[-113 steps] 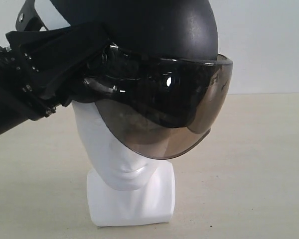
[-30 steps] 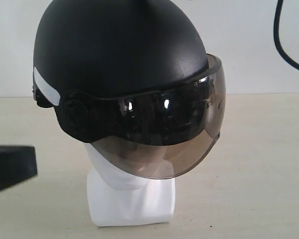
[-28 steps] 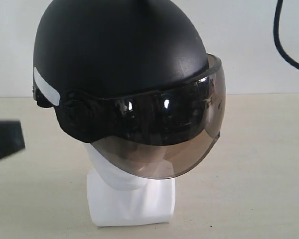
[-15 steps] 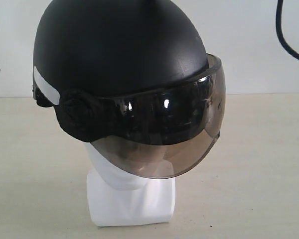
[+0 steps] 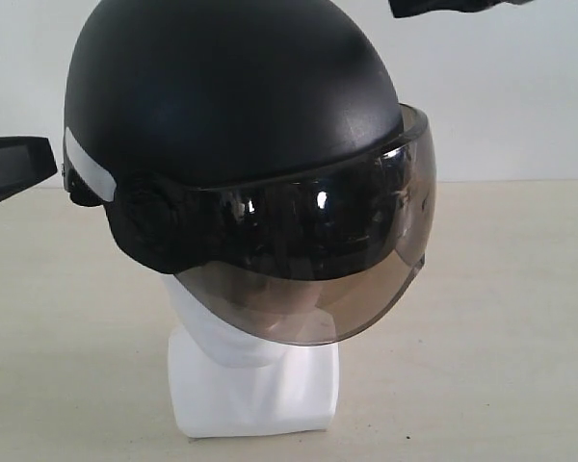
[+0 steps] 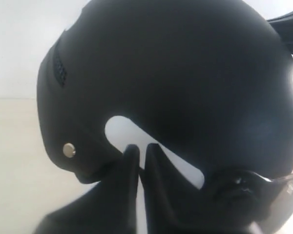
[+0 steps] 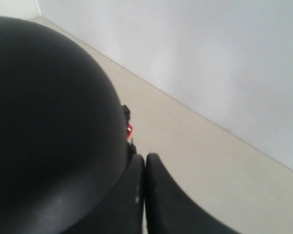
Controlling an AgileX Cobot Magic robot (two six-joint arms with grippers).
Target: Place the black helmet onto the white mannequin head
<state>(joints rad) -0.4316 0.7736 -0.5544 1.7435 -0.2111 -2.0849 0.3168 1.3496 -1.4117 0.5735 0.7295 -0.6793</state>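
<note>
Beige tabletop (image 5: 482, 337), white wall (image 5: 501, 96): black helmet (image 5: 231, 106) sits on the white mannequin head (image 5: 255, 385), task seemingly done, as left gripper (image 6: 141, 147) and right gripper (image 7: 145, 157) hover nearby, jaws pressed together, empty.

Matte black helmet (image 5: 231, 106) sits seated upright on the glossy white mannequin head (image 5: 253, 385). The smoky-brown visor (image 5: 318, 279) is lowered over the face, leaving only chin and squared neck base exposed. The helmet's side lies just ahead of the closed left gripper (image 6: 140, 148), its crown beside the closed right gripper (image 7: 145, 158).
</note>
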